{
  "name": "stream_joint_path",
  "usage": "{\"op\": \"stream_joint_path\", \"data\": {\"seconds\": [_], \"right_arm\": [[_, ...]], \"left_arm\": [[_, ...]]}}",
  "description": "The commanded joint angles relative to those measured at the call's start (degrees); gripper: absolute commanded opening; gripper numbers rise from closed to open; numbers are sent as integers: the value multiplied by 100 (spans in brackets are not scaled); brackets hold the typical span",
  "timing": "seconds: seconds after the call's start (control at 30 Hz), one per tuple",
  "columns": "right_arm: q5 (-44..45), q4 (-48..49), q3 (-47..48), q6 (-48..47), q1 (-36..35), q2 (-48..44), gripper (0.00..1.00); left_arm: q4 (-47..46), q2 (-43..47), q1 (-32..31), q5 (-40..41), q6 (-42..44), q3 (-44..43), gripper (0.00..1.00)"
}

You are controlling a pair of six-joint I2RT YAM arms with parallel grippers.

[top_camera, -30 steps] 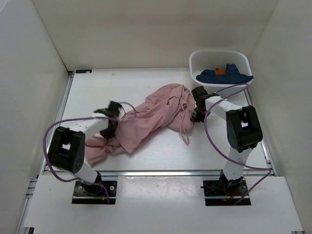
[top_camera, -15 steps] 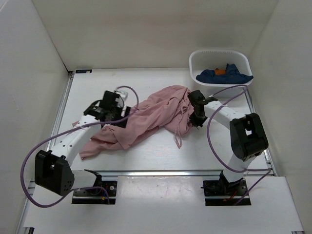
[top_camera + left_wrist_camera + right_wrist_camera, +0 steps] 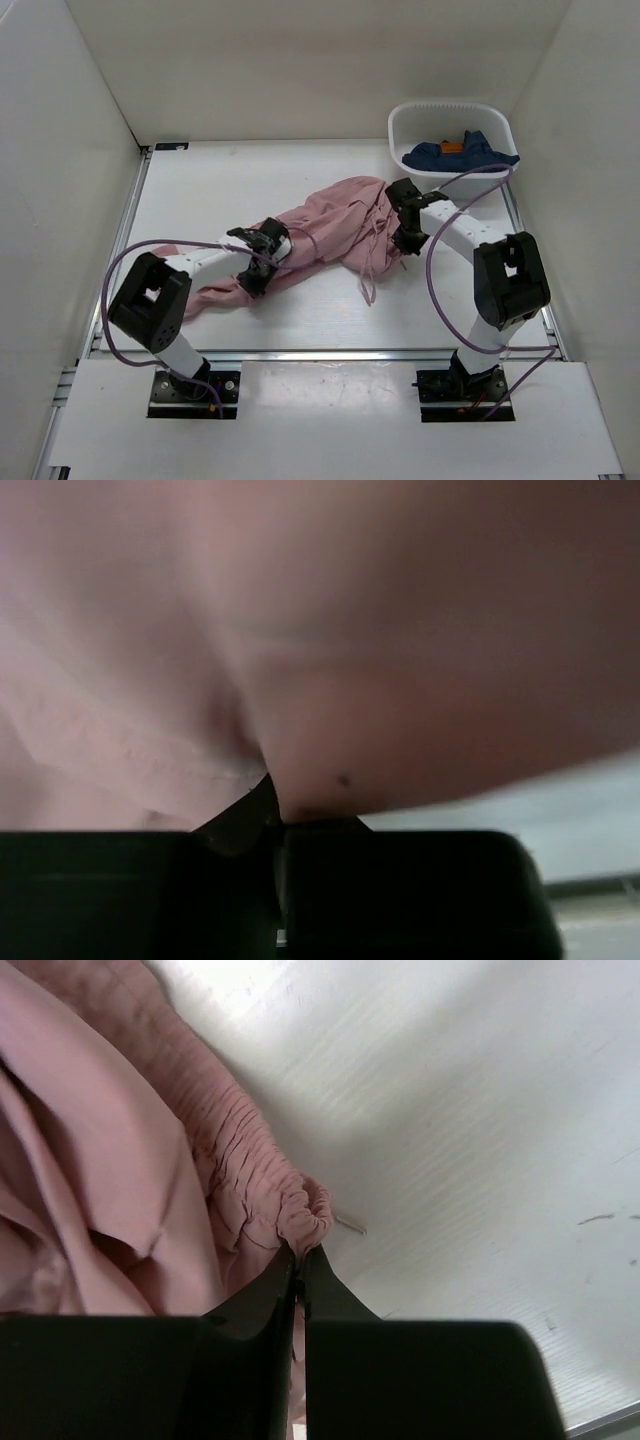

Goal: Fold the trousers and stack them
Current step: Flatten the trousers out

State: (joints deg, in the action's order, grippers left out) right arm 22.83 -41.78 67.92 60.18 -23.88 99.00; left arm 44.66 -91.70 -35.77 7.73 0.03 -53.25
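The dusty-pink trousers (image 3: 320,235) lie crumpled across the middle of the table, and a thin drawstring (image 3: 368,280) trails toward the front. My left gripper (image 3: 258,268) sits on their lower left part. In the left wrist view pink fabric (image 3: 330,660) fills the frame, and the left gripper (image 3: 275,815) is shut on a fold of it. My right gripper (image 3: 403,240) is at the right end of the trousers. The right wrist view shows the right gripper (image 3: 300,1252) shut on the gathered elastic waistband (image 3: 250,1175), just above the white table.
A white basket (image 3: 398,128) stands at the back right with a dark blue garment (image 3: 460,152) with an orange patch inside. White walls enclose the table (image 3: 200,190) on three sides. Purple cables loop from both arms.
The left arm moved a little to the right over the left part of the trousers and its jaws closed on fabric there. The trousers' left end shifted. The right gripper barely moved.
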Motion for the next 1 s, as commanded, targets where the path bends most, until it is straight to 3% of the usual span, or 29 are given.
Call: {"op": "stream_joint_path", "data": {"seconds": [0.0, 0.23, 0.27, 0.37, 0.4, 0.5, 0.6, 0.63, 0.67, 0.73, 0.8, 0.97], "right_arm": [[677, -471, 528, -243, 181, -319, 0], [881, -797, 670, -736, 990, -1558, 0], [942, -901, 670, -806, 1069, -1846, 0], [1004, -1086, 363, -806, 1315, -2340, 0], [900, -1087, 6, -806, 1377, -2611, 0], [767, -1087, -436, -754, 1377, -2728, 0], [565, -1016, -981, -517, 1377, -2790, 0], [504, -1016, -1069, -438, 1377, -2790, 0], [503, -1016, -1149, -437, 1377, -2790, 0], [555, -1016, -1229, -385, 1377, -2790, 0], [705, -1086, -1176, -385, 1482, -2842, 0], [1206, -1298, -834, -603, 1544, -3035, 0]], "left_arm": [[-239, 363, 762, 975, -3, -369, 14], [-116, 1820, 3240, 1696, -3, -1195, 14], [-116, 1901, 3826, 1758, -3, -1257, 14], [-11, 2147, 4629, 1759, -3, -1310, 14], [216, 2330, 5154, 1585, -3, -1067, 14], [576, 2437, 5308, 1425, -3, -591, 14], [798, 2595, 5308, 1179, -3, 138, 26], [868, 2596, 5308, 1179, -3, 323, 33], [929, 2596, 5308, 1109, -3, 655, 57], [1070, 2535, 5308, 1108, -3, 877, 75], [1123, 2446, 5431, 1108, -3, 878, 81], [1202, 1982, 5625, 854, -3, 18, 84]]}}
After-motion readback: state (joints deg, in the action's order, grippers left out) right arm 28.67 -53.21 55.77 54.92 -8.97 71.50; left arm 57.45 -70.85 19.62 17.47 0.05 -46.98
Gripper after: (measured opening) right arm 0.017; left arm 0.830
